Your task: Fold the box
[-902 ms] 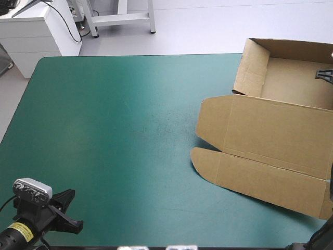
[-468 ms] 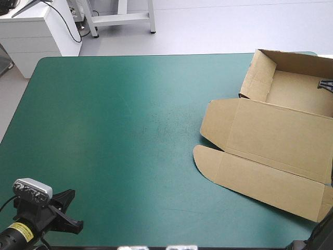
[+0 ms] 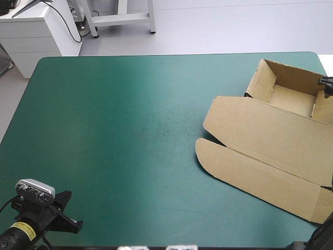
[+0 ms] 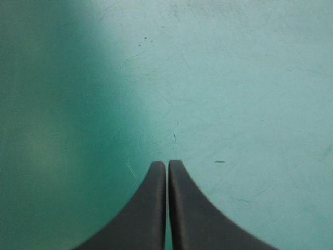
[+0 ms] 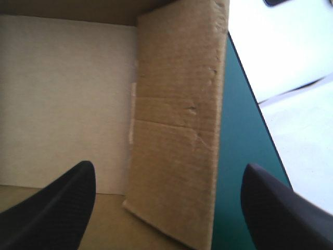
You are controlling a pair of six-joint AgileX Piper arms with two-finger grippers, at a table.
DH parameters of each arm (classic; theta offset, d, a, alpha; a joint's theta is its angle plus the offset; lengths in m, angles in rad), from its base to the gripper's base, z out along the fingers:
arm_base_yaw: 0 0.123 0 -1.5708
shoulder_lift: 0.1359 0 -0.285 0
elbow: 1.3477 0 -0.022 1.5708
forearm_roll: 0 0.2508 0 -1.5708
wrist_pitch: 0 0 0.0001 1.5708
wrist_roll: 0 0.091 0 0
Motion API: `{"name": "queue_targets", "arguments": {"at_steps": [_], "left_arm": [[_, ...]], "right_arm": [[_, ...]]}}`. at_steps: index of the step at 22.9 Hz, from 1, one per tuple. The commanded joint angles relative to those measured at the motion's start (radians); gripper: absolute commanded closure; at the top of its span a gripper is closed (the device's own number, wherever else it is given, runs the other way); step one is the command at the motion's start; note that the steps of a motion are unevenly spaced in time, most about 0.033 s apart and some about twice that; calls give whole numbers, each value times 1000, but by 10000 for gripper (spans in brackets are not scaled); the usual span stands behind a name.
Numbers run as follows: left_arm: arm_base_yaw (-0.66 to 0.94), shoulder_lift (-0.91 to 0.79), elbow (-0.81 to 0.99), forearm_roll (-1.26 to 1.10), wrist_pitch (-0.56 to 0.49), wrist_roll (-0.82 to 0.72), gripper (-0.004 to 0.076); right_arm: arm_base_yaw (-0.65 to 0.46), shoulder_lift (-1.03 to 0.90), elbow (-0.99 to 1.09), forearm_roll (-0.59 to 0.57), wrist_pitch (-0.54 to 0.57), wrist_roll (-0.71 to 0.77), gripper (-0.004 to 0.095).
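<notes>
Box (image 3: 270, 140) of brown board lay on the right part of the desk (image 3: 130, 130), reaching to its right edge. Its tray (image 3: 289, 99) sat toward the far right corner, with walls raised on the far side and the left side, open at the top (its floor showed lighter than the walls). The lid (image 3: 265, 133) lay flat on the teal-green cover, spread from the tray toward the near edge. Its long outer flap (image 3: 255, 179) ended in a rounded corner pointing toward the desk's middle.

The right hand (image 3: 327, 83) showed in the high view only as a small black tip at the picture's right edge, over the tray's right side. Seen from its own wrist, the right hand (image 5: 167, 169) was released, its two black fingers (image 5: 62, 203) standing wide apart. Ahead of it, between them, ran one wall (image 5: 177, 104) of the box, with the tray's floor on one side and a strip of bare desk (image 5: 234, 156) on the other. Whether either finger touched the board could not be told.

The left hand (image 3: 70, 211) hung by the desk's near left corner, well apart from the box. From its wrist, the left hand (image 4: 167, 162) was clenched on nothing, its fingers (image 4: 197, 219) meeting in one pointed arch over bare, lightly scratched cover.
</notes>
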Motion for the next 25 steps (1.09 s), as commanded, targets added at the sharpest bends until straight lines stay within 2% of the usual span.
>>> {"name": "queue_targets", "arguments": {"at_steps": [1,2,3,4,5,6,7,8,11,13,16,18,25], "left_arm": [[-5,8,-22,9,-61,-6,731],[-5,8,-22,9,-61,-6,731],[-5,8,-22,9,-61,-6,731],[-5,8,-22,9,-61,-6,731],[-5,8,-22,9,-61,-6,731],[-5,8,-22,7,-61,-6,731],[-5,8,-22,5,-61,-6,731],[-5,8,-22,2,-61,-6,731],[-5,4,-22,-55,-73,-4,731],[-5,-10,-20,-105,-91,28,731],[-5,-54,-18,-194,-134,109,731],[-5,-69,-19,-214,-137,133,731],[-5,-119,-18,-221,-135,160,731]], "right_arm": [[-5,-169,-31,128,4,-62,185],[-5,-196,-28,162,4,-71,211],[12,-274,7,246,4,-104,312],[27,-306,30,271,4,-122,373],[77,-386,96,289,-5,-148,563],[104,-429,136,289,-21,-160,649],[184,-521,226,287,-64,-185,863],[219,-560,265,282,-86,-197,935],[433,-815,512,272,-242,-257,928],[504,-991,690,252,-324,-289,927],[523,-1273,989,202,-503,-303,927],[523,-1389,1108,177,-565,-303,928],[523,-1747,1385,166,-595,-282,928]]}}
